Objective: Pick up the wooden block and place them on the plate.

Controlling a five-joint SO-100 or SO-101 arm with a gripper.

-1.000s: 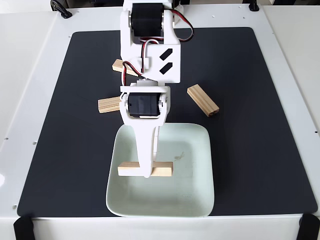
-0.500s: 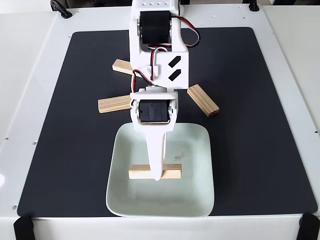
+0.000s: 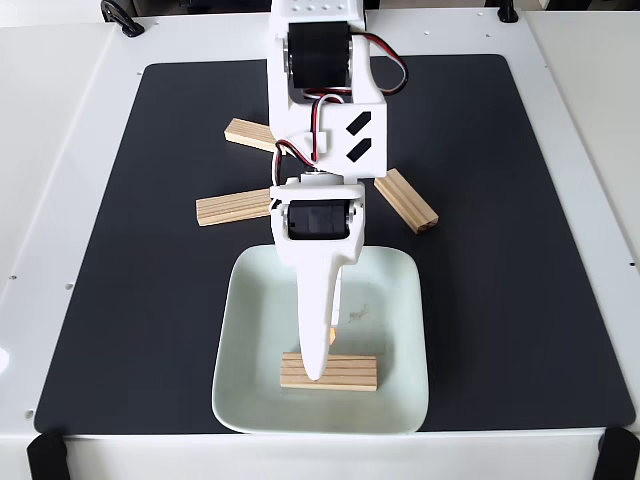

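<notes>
A wooden block (image 3: 350, 371) lies flat, broad face up, in the near part of the pale mint-white plate (image 3: 398, 300). My white gripper (image 3: 318, 370) reaches down over the block's left part; its long finger covers that part. The jaws stand wide open and the block looks free of them. Three more wooden blocks lie on the black mat behind the plate: one at the back left (image 3: 247, 133), one left of the arm (image 3: 231, 209), and one angled at the right (image 3: 407, 200).
The black mat (image 3: 500, 250) covers most of the white table (image 3: 60, 150). The arm's body rises over the mat's middle, between the loose blocks. Black clamps sit at the table's near corners (image 3: 45, 455).
The gripper carried the block from the plate's middle toward its near edge and slightly right. The block now lies flat with its wide face up and sits further right relative to the finger.
</notes>
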